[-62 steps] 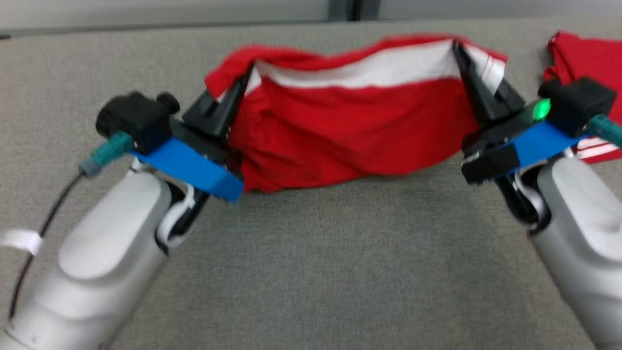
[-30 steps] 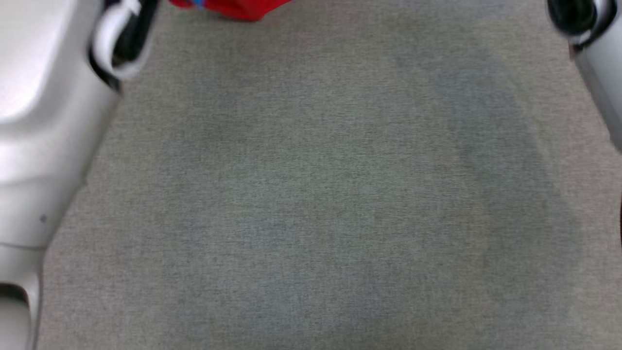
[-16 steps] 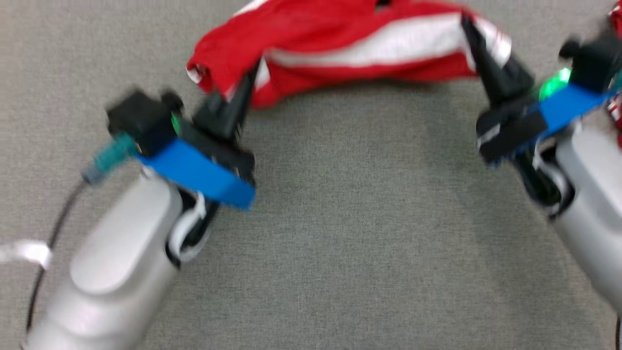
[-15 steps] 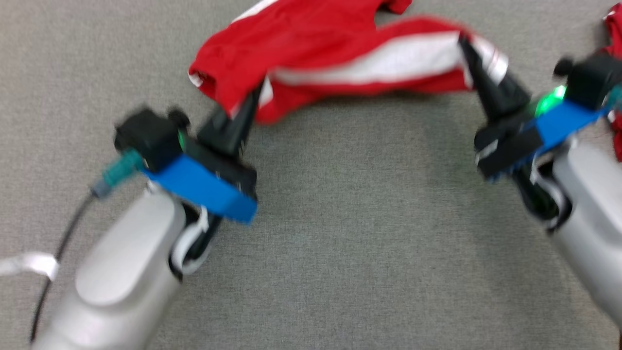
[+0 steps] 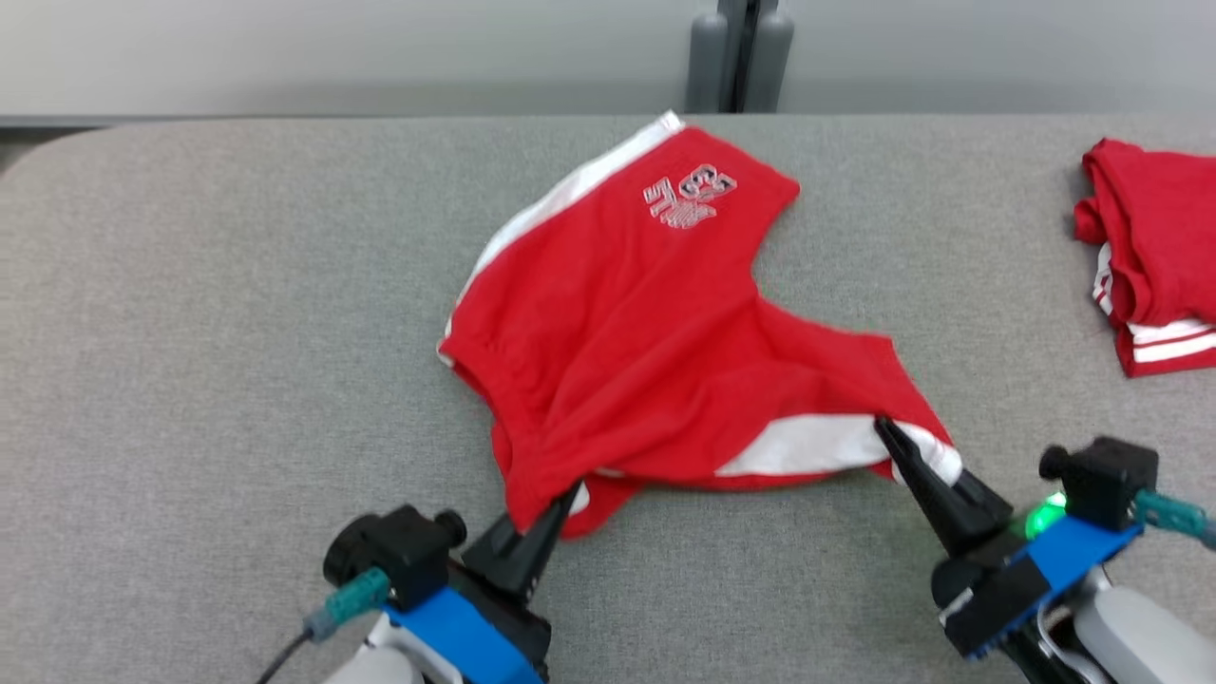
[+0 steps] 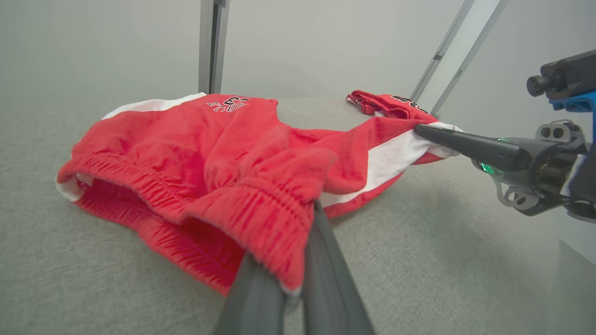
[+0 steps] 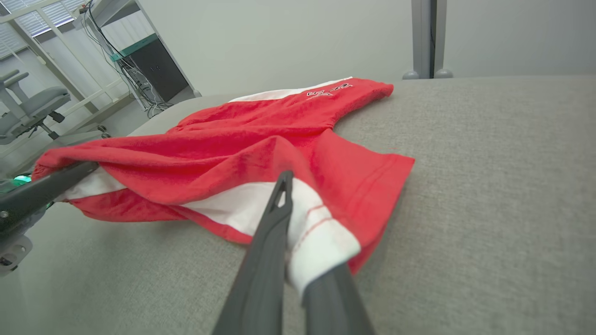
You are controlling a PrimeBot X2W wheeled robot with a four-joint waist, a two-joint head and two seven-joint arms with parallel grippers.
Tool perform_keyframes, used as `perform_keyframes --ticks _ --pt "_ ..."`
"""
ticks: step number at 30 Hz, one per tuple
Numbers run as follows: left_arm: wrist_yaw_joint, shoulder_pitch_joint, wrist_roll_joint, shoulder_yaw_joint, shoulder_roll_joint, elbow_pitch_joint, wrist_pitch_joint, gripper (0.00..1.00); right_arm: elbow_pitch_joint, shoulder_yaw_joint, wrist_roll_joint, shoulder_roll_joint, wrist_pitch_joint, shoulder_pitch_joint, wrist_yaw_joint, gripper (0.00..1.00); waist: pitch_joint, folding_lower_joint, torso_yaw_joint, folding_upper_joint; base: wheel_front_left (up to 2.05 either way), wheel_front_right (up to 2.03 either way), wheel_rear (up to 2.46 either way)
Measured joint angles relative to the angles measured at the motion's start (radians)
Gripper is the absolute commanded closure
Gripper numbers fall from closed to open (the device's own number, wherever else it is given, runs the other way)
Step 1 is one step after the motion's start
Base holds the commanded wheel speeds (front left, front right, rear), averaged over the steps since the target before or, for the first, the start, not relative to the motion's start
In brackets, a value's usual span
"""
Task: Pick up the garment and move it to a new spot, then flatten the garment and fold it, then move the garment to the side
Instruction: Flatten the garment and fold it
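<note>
**Shorts laid out, both near corners pinched: time to pull flat**

The red garment [image 5: 646, 332], a pair of shorts with white side stripes, lies spread on the grey worktop [image 5: 237, 332] directly in front of the grey post [image 5: 741, 57]. Its logo leg points toward the post and the other leg splays to the right. The edge farthest from the post is bunched and held slightly off the worktop. There the left fingers [image 5: 532, 546] are clenched on the gathered elastic waistband, and the right fingers [image 5: 936, 494] are clenched on the end of a white stripe. A 2nd red garment [image 5: 1149, 247] sits folded well to the right of the post.

The step in hand looks like flattening. I judge the 2 grips should draw apart sideways and away from the post together, low over the worktop, until the waistband runs straight and the wrinkles ease. An uneven pull would likely skew the legs. Releasing too high would let the band slump into folds.
</note>
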Motion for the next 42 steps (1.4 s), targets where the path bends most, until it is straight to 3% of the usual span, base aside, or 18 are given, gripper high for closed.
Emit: perform_keyframes --ticks 11,22,31,42 --pt "0.0 0.157 0.013 -0.022 0.009 -0.058 0.0 1.0 -0.112 -0.058 0.002 -0.025 0.001 0.248 0.0 1.0 -0.052 0.0001 0.011 0.0 0.0 0.0 0.0" --pt "0.0 0.154 0.017 -0.01 -0.003 -0.073 0.0 1.0 -0.119 -0.142 -0.001 -0.025 0.012 0.274 0.0 1.0 -0.05 0.0003 0.025 0.0 0.0 0.0 0.0" --pt "0.0 0.085 0.029 0.024 -0.044 -0.081 0.0 1.0 -0.088 -0.157 -0.018 -0.049 0.034 0.095 0.0 1.0 -0.024 0.0003 0.064 0.0 0.0 0.0 0.0" --pt "0.0 -0.086 0.027 0.089 -0.147 -0.051 0.0 1.0 0.055 -0.073 -0.001 -0.125 0.127 -0.314 0.0 1.0 0.099 0.0005 0.15 0.0 0.0 0.0 0.0"
